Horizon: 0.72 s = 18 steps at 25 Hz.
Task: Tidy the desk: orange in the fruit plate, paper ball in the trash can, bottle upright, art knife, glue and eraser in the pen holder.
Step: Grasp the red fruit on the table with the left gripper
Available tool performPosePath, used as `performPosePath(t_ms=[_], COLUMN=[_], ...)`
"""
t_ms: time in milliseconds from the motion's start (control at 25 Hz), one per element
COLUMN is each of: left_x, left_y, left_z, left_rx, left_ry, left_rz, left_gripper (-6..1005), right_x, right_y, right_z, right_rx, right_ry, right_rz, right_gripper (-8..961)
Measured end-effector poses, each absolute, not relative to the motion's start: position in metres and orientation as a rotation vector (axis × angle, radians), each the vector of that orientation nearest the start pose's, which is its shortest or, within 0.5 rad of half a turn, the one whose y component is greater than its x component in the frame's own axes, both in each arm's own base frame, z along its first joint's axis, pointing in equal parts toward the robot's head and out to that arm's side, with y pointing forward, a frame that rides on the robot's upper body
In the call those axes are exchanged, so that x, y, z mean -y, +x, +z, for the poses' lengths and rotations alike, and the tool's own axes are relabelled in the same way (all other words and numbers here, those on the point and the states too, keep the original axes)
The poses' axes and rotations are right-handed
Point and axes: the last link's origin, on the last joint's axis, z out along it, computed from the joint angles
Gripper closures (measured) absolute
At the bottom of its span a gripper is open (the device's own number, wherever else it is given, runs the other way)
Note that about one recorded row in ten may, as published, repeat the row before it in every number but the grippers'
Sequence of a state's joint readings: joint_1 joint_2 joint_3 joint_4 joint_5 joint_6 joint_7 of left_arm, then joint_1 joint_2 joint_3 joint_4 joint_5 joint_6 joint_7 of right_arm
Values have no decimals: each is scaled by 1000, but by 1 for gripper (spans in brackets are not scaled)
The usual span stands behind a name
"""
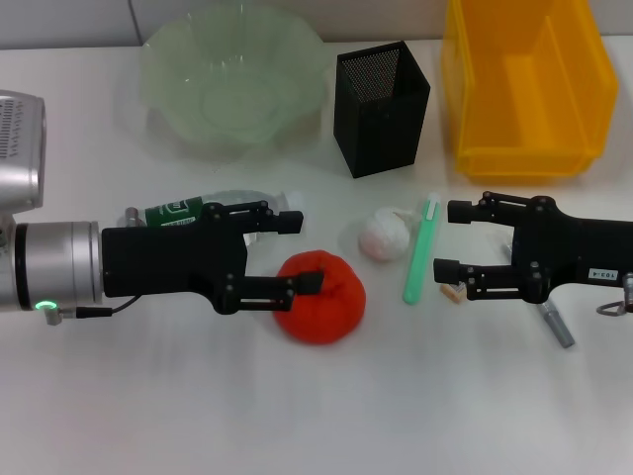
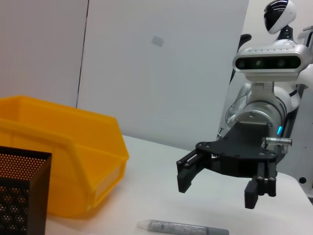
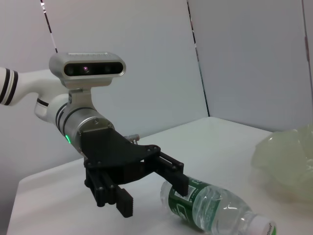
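The orange (image 1: 321,299) lies on the table at centre front. My left gripper (image 1: 300,252) is open and empty just left of it, one finger (image 1: 309,284) overlapping the orange's top. The bottle (image 1: 183,210) lies on its side behind this gripper and also shows in the right wrist view (image 3: 215,208). The paper ball (image 1: 384,236) lies beside the green art knife (image 1: 420,249). My right gripper (image 1: 447,240) is open and empty just right of the knife. The tan eraser (image 1: 453,293) lies below it. The grey glue stick (image 1: 556,324) lies under the right arm.
The fruit plate (image 1: 232,84) stands at the back left, the pen holder (image 1: 381,94) at the back centre, and the trash can (image 1: 524,84) at the back right. The left wrist view shows the right gripper (image 2: 217,191) and the glue stick (image 2: 183,227).
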<state>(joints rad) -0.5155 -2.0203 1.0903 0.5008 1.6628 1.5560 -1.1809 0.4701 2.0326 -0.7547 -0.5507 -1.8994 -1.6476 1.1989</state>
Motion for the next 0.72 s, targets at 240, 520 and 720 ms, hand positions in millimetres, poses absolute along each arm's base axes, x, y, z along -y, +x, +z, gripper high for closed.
performPosePath(t_ms=[240, 520, 720], left_x=[-313, -322, -329], left_y=[-245, -249, -252], left_z=[-35, -62, -65], left_rx=[392, 353, 354], left_ry=[-2886, -2925, -2896], left_rz=[-788, -531, -471], left_gripper=[214, 213, 213], right_x=[-301, -299, -298], right_y=[276, 279, 280], right_z=[-1, 0, -1], right_rx=[-492, -506, -517], right_ry=[-2777, -2766, -2762], right_rz=[805, 805, 809], right_gripper=[123, 123, 123])
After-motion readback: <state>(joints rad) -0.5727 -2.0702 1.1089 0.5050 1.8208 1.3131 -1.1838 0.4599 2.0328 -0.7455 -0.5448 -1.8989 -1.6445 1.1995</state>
